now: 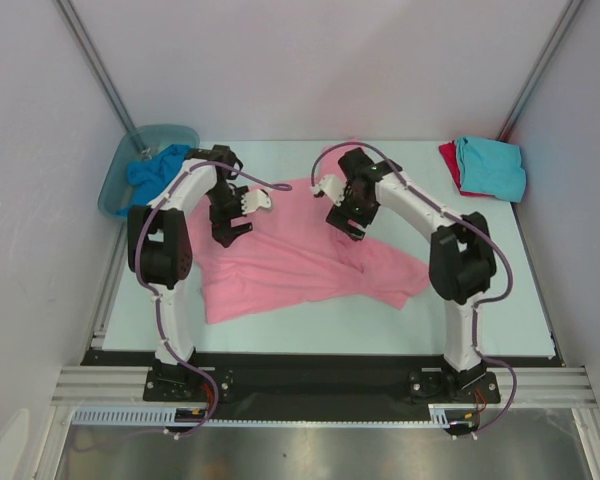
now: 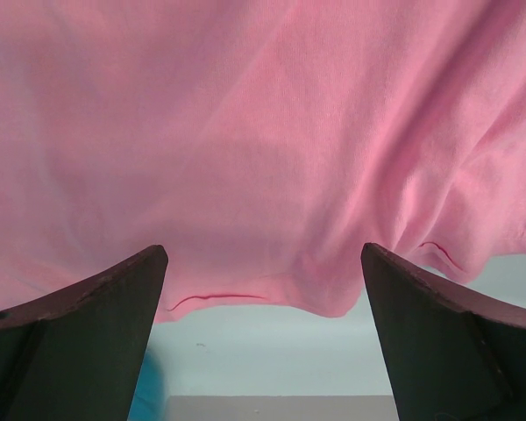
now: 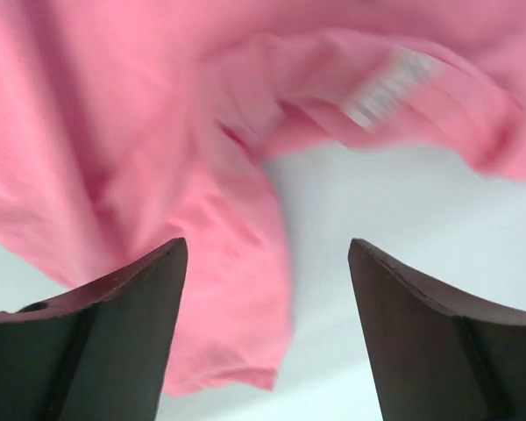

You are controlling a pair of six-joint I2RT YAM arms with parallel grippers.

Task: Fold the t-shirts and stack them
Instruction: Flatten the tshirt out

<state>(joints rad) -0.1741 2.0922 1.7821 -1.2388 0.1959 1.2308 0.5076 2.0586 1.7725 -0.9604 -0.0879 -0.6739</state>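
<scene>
Biggest of all, a large light pink cloth t-shirt (image 1: 300, 265), flat in the middle of the table but full of wrinkles, with one part flopped toward the near right. Not folded yet.

Next in size, a small neat pile at the far right corner: a folded turquoise cloth t-shirt (image 1: 495, 168) on top of a red cloth t-shirt (image 1: 447, 157), with only a red edge peeking out on the left. Looks done and stacked.

Smaller again, a brighter blue cloth t-shirt (image 1: 150, 175), bunched up inside a see-through grey-blue plastic tub (image 1: 165, 132) at the far left corner. Not folded either, by the look of it.

So, about half done: two folded and stacked, two left to fold and put on the pile.

Left gripper (image 2: 264, 249): jaws wide apart, holding nothing, low over the far left part of the pink shirt, close to its edge. Right gripper (image 3: 267, 242): jaws apart too, nothing pinched between them, over the far right part of the pink shirt, close to the neck and a blurry white tag (image 3: 386, 88).

Around everything, plain white walls (image 1: 300, 60) on three sides, with thin grey metal poles (image 1: 98, 68) up the far corners. Below, a pale, smooth table (image 1: 480, 300), and a silver metal rail (image 1: 320, 385) along the near edge.
</scene>
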